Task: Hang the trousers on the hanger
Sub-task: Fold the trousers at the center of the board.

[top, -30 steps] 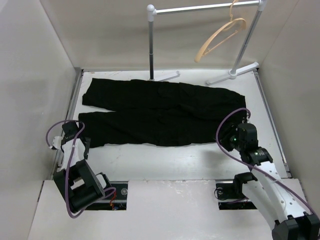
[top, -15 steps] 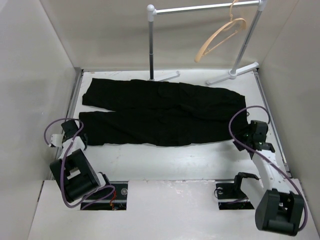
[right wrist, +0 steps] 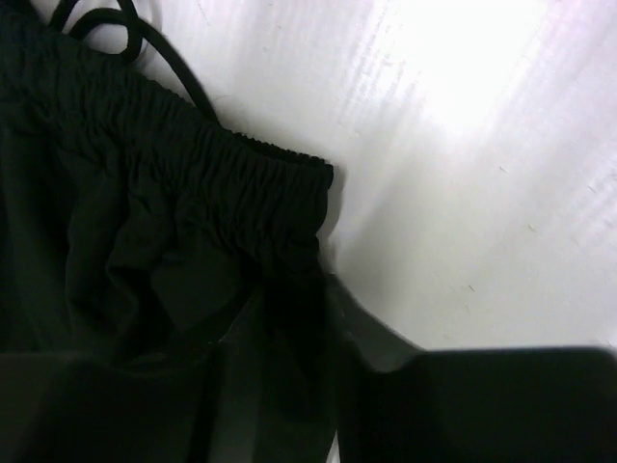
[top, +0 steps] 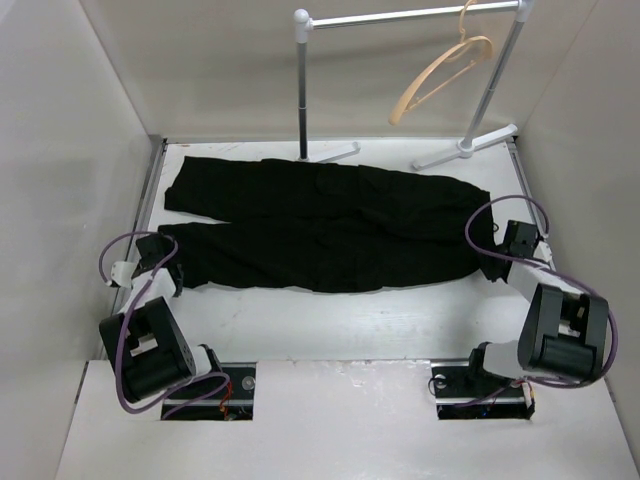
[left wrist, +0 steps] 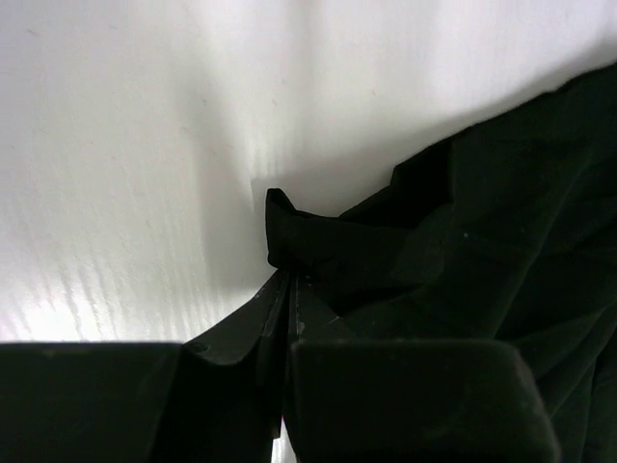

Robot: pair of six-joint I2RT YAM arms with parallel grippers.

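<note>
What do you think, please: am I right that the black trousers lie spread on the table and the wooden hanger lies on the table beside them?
Not quite. The trousers do lie spread on the table, but the hanger is not lying on it: it hangs by its hook from the white rail at the back, as the top external view shows.

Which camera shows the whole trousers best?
The top view: the trousers lie flat, both legs visible. The left wrist view shows only a pinched hem corner; the right wrist view only the gathered waistband and drawstring.
</note>
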